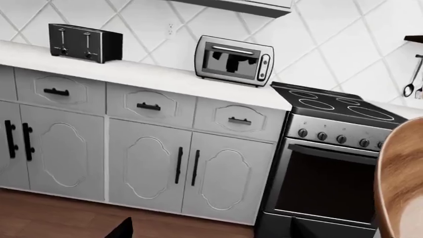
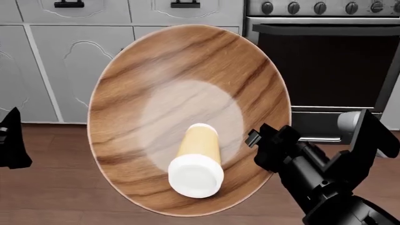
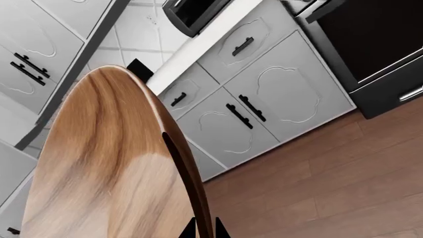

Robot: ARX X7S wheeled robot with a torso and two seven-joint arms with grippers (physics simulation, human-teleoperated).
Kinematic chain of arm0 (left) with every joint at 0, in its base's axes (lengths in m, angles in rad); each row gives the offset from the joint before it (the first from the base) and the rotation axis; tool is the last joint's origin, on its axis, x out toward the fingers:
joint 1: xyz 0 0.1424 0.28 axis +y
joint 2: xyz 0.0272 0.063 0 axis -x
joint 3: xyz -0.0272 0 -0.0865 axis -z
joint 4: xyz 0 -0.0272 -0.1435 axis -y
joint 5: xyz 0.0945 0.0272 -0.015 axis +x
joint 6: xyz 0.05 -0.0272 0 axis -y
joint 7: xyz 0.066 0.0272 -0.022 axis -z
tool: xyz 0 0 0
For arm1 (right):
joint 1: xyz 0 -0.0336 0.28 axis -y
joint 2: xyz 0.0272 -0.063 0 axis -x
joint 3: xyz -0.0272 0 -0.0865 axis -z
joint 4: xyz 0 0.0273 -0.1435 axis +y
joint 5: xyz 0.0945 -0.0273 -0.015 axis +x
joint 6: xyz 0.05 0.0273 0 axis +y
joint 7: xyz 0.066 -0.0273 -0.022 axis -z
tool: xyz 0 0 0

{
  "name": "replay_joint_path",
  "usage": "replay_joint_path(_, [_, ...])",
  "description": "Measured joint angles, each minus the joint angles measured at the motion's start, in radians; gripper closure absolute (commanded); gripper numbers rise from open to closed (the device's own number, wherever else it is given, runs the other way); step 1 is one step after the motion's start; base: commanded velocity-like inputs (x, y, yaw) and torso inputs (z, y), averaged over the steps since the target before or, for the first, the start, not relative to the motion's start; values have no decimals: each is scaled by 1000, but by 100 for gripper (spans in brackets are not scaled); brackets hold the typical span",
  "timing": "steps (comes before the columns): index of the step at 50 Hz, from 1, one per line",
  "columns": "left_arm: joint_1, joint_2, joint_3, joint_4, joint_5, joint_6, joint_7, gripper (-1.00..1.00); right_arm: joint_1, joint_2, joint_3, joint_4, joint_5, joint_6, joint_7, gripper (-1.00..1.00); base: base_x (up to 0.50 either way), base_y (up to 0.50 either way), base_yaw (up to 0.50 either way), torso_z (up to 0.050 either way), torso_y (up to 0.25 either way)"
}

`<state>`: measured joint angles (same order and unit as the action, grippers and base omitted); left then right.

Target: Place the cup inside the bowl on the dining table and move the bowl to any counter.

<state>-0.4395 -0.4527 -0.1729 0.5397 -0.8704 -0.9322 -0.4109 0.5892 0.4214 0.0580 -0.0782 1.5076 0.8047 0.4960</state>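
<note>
Clearly, the right gripper (image 3: 203,229) is pinched onto the rim of the wide, shallow wooden bowl with dark walnut streaks (image 2: 187,117): the right wrist view shows its two dark fingertips (image 3: 190,230) straddling the bowl's thin edge, and the head view shows the black right arm (image 2: 312,178) reaching up to the bowl's lower right rim. The bowl is held off the floor, tilted steeply so that its glossy inside faces the head camera. Inside it lies the small tan paper cup with a white plastic lid (image 2: 196,161), on its side, lid end toward the lower rim.

The left gripper (image 2: 11,140) shows only as a dark shape at the left edge of the head view, apart from the bowl; whether it is spread or closed cannot be told.

Beyond the bowl stand grey-white cabinets with black handles (image 1: 158,163) on a wood floor (image 2: 50,187), topped by the off-white countertop (image 1: 132,69), which carries a black toaster (image 1: 84,42) and a silver toaster oven (image 1: 233,60). A black-fronted stove (image 1: 337,163) sits beside the cabinets.
</note>
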Motion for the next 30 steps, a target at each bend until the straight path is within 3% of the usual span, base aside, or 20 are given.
replay_joint_path(30, [1,-6,9,-3,-6,10,-2,-100,-11,6,-4,-11,7,-9,2,100,431,418,0,0,1])
